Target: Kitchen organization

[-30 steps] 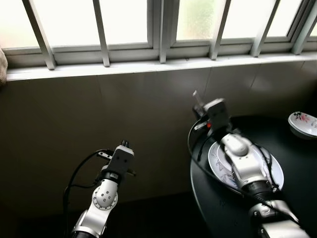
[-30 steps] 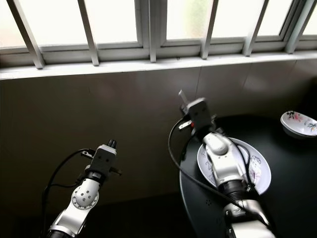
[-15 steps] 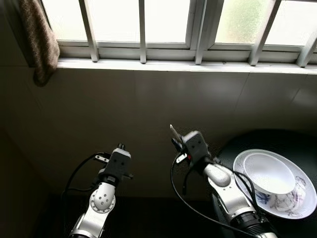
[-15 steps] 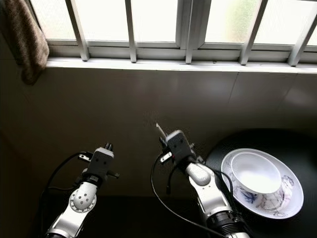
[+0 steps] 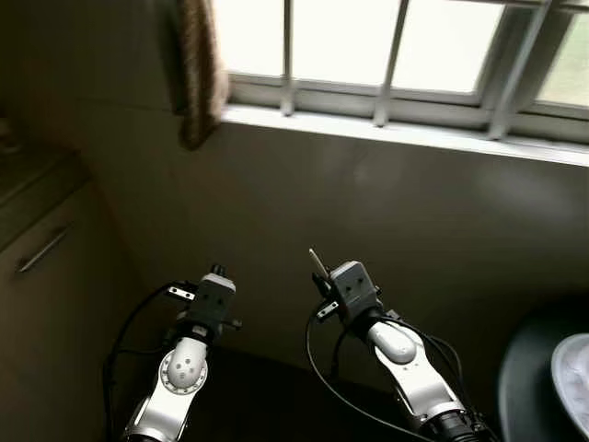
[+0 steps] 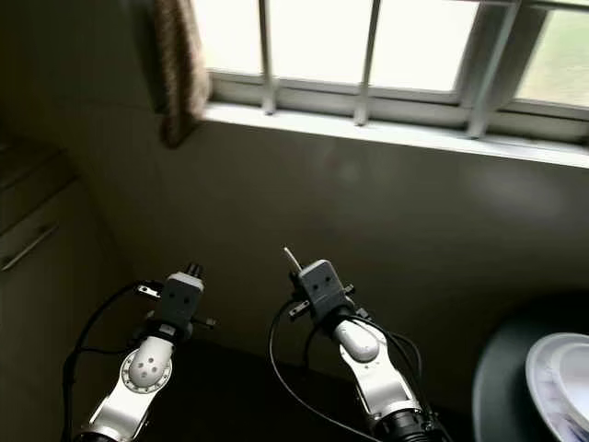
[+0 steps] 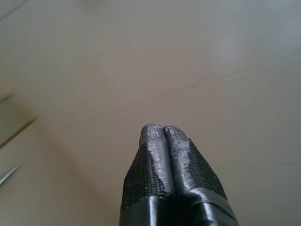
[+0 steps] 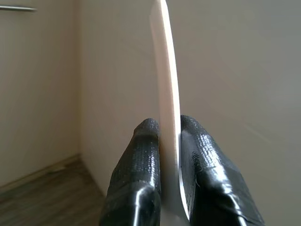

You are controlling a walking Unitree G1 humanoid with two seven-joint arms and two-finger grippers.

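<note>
My right gripper (image 8: 168, 127) is shut on a thin, flat, pale utensil (image 8: 168, 84), held edge-on between the two black fingers. In the eye views the utensil's tip (image 5: 316, 261) sticks up above the right wrist, in front of the dark wall under the window. My left gripper (image 7: 162, 128) is shut with nothing in it and points at a plain beige wall. A white patterned plate (image 5: 576, 385) rests on a round black table (image 5: 526, 379) at the far right edge.
A beige cabinet with a metal bar handle (image 5: 40, 249) stands to the left. A brown curtain (image 5: 199, 72) hangs over the white window sill (image 5: 405, 134). The floor below the arms is dark.
The camera has swung left: table and plate have slid to the right edge, and curtain and cabinet have come in on the left. Both arms have moved, the right still gripping the utensil.
</note>
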